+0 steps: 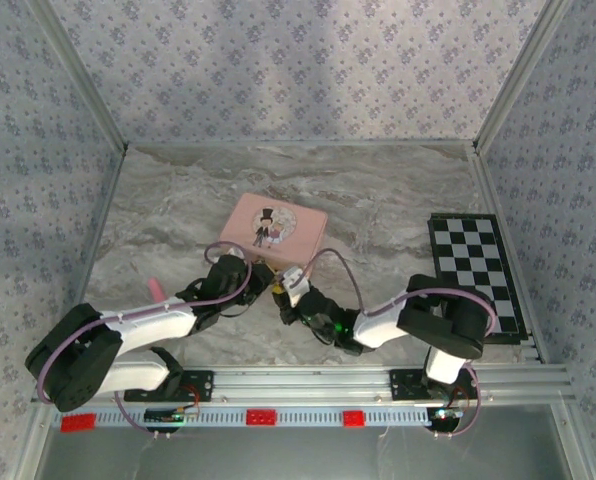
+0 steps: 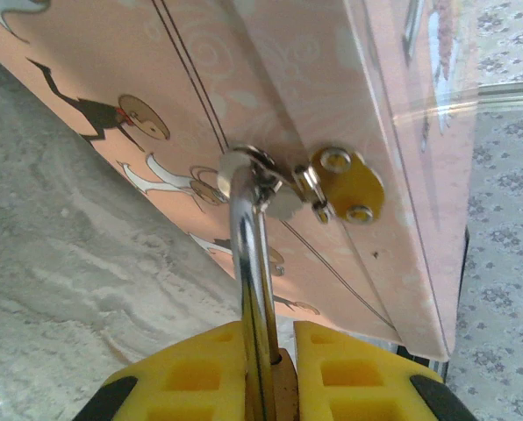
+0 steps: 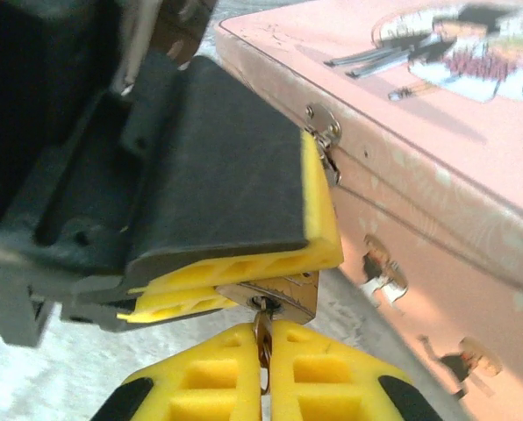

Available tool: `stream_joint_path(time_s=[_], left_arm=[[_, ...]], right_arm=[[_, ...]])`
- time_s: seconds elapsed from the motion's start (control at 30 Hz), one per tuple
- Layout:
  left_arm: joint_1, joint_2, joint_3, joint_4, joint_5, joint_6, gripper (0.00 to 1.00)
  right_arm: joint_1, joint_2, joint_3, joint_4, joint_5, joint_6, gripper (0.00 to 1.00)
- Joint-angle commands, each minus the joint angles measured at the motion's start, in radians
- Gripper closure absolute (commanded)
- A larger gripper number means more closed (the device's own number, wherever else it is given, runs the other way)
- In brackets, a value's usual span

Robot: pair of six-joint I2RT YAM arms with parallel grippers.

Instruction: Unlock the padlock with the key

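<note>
Left gripper clamps tiny brass padlock at pink tin edge, right gripper pinches thin metal key, marble table open leftward

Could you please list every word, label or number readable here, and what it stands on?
None legible.
The pink picture tin shows only cartoon figures.
The black-and-white chequered board has no lettering.
The small red tags at the near edge are too small to read.
</note>
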Motion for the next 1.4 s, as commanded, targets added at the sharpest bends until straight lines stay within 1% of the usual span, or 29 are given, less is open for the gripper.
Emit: stream_joint_path(time_s=[0.0,0.03,0.17,0.37,0.47,0.67,0.83,0.9,1.0,1.1,1.37], left_arm=[[-0.025,0.011,0.048,0.055,0.032,0.030,1.00],[-0.027,0.019,0.052,0.057,0.034,0.032,1.00],[-0.033,0.054,0.060,0.087,0.039,0.027,1.00],[-0.034,0.094,0.070,0.107,0.048,0.026,1.00],[-0.035,0.104,0.067,0.118,0.049,0.026,0.96],[-0.025,0.098,0.051,0.123,0.037,0.030,0.72],[0.011,0.057,0.028,0.099,0.039,0.049,0.53],[0.023,0.022,0.020,0.066,0.032,0.069,0.47],[0.044,-0.047,0.029,-0.041,0.011,0.115,0.39],[0.071,-0.110,0.023,-0.120,-0.006,0.138,0.33],[0.155,-0.252,-0.003,-0.248,-0.018,0.189,0.30]], right_arm=[[-0.066,-0.030,-0.028,-0.047,-0.055,0.334,0.93],[-0.078,-0.030,-0.037,-0.033,-0.078,0.398,0.94],[-0.112,-0.012,-0.051,0.007,-0.156,0.527,0.96],[-0.118,0.005,-0.063,0.035,-0.170,0.581,0.98],[-0.118,0.005,-0.075,0.037,-0.155,0.591,1.00],[-0.118,0.005,-0.095,0.037,-0.134,0.585,1.00],[-0.147,0.029,-0.113,0.089,-0.189,0.609,1.00],[-0.150,0.030,-0.119,0.089,-0.189,0.611,1.00],[-0.151,0.025,-0.119,0.077,-0.191,0.607,1.00],[-0.148,0.020,-0.120,0.076,-0.189,0.603,1.00],[-0.148,0.010,-0.124,0.066,-0.182,0.600,1.00]])
